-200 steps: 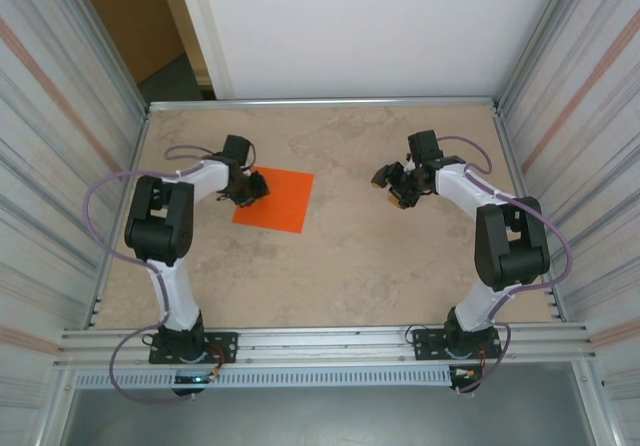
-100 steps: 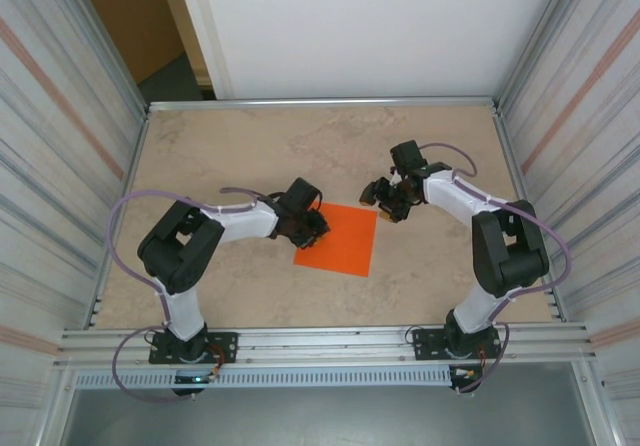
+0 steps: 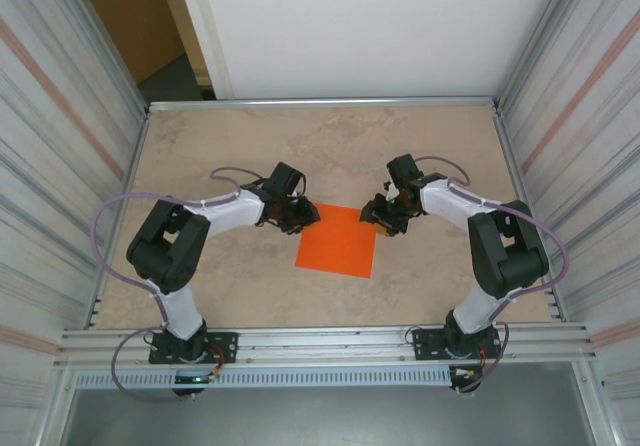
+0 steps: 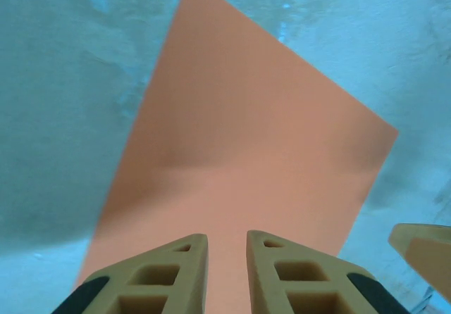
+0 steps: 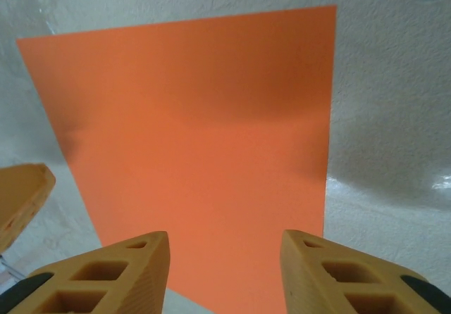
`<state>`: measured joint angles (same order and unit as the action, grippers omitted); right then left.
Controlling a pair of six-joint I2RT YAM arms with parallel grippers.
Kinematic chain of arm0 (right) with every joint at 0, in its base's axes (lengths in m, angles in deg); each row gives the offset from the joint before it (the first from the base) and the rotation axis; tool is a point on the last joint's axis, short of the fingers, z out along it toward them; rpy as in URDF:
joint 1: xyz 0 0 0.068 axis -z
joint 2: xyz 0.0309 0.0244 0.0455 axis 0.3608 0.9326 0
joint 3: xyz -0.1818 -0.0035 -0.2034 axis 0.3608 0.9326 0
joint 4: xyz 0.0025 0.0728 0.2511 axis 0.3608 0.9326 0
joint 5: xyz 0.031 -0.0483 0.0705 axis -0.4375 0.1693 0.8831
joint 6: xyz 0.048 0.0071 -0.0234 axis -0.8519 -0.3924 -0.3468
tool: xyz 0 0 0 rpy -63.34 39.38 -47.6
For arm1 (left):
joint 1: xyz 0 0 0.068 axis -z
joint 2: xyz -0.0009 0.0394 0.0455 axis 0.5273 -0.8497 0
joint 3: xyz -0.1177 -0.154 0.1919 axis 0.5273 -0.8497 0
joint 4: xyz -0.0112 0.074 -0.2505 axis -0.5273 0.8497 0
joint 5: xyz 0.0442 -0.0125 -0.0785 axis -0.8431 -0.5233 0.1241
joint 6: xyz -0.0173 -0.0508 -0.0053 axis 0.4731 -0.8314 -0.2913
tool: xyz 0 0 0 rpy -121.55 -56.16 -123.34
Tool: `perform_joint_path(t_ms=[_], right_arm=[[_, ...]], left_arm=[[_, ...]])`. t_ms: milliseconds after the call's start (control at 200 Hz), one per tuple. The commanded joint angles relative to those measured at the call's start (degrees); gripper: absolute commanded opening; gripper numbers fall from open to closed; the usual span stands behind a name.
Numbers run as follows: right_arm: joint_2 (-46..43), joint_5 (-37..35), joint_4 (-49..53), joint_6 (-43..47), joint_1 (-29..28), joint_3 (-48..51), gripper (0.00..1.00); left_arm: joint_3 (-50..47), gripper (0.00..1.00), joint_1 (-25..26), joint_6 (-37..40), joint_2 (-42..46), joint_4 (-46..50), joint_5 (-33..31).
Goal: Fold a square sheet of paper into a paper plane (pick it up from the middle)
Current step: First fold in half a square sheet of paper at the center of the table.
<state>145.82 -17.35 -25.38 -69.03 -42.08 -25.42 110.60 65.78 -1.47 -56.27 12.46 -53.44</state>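
Note:
The square sheet of paper [image 3: 338, 242] is bright orange and lies flat on the table between the two arms, unfolded. My left gripper [image 3: 296, 217] is at its far left corner. In the left wrist view the left gripper [image 4: 227, 238] hovers low over the square sheet of paper [image 4: 246, 159], jaws a narrow gap apart with nothing clamped between them. My right gripper [image 3: 384, 217] is at the far right corner. In the right wrist view the right gripper [image 5: 225, 236] stands about half open over the near part of the square sheet of paper [image 5: 204, 117].
The beige stone-look table [image 3: 330, 146] is fenced by a metal rail at the back [image 3: 320, 101] and ribbed walls left and right. A finger of the other gripper [image 4: 423, 247] shows at the left wrist view's lower right, and at the right wrist view's left edge.
The left gripper slid the sheet from the left to the table's middle, then drew back to its far left corner. The right gripper moved in to the far right corner, jaws narrowing.

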Motion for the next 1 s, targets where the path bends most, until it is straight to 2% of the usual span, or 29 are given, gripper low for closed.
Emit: perform_joint_path(t_ms=[0,200,511,992], right_arm=[[-0.4,2.2,-0.5,1.6,-0.2,0.7,0.41],[1.7,2.1,-0.3,2.6,-0.2,0.9,0.34],[5.4,2.3,-1.0,3.1,-0.2,0.3,0.33],[10.5,2.7,-3.8,3.6,-0.1,-0.8,0.31]], left_arm=[[1.6,0.20,-0.4,6.9,-1.5,4.2,2.2],[2.8,0.18,-0.4,6.2,-4.1,3.3,3.5],[-0.3,0.14,-0.3,1.3,-5.1,3.1,1.9],[-3.4,0.13,-0.1,-2.0,-5.4,-0.8,3.8]])
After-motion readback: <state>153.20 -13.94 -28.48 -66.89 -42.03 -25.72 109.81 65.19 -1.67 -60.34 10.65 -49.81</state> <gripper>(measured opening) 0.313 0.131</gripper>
